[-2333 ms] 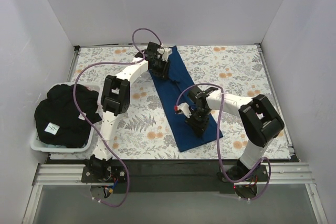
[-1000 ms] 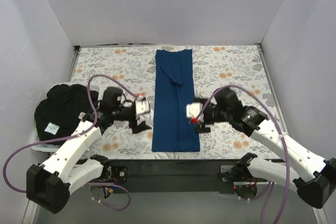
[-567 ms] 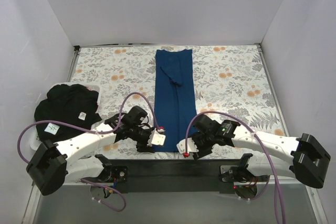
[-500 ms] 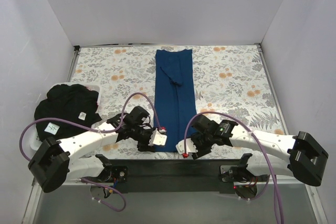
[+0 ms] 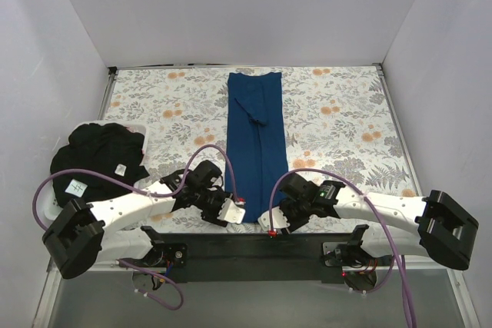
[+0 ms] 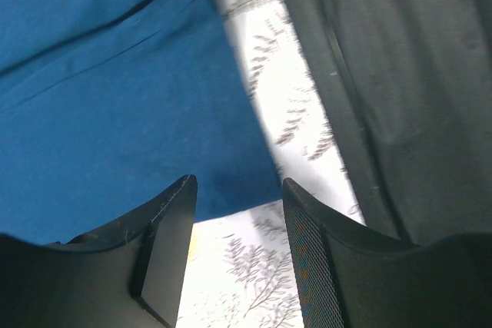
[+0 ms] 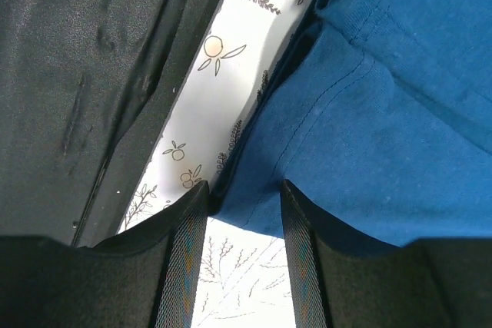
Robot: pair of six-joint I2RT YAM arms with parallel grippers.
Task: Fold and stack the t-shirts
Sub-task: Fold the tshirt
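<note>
A dark royal blue t-shirt (image 5: 256, 136) lies folded into a long narrow strip down the middle of the floral cloth. My left gripper (image 5: 237, 211) is open at the strip's near left corner; in the left wrist view the blue hem (image 6: 131, 120) lies just ahead of the open gripper (image 6: 238, 213). My right gripper (image 5: 270, 222) is closing at the near right corner; in the right wrist view the blue hem corner (image 7: 369, 136) sits between the fingers of the closing gripper (image 7: 242, 213). A pile of black shirts (image 5: 96, 160) with a white tag fills the bin at left.
The white bin (image 5: 54, 213) stands at the table's left edge. The floral cloth (image 5: 338, 113) covers the table. The black front rail (image 5: 254, 245) runs just in front of both grippers and shows in the right wrist view (image 7: 84, 74). White walls enclose the table.
Both arms swung from the shirt's sides down to its near corners. Over the last half second both grippers edged closer to the hem, the right one closing.
</note>
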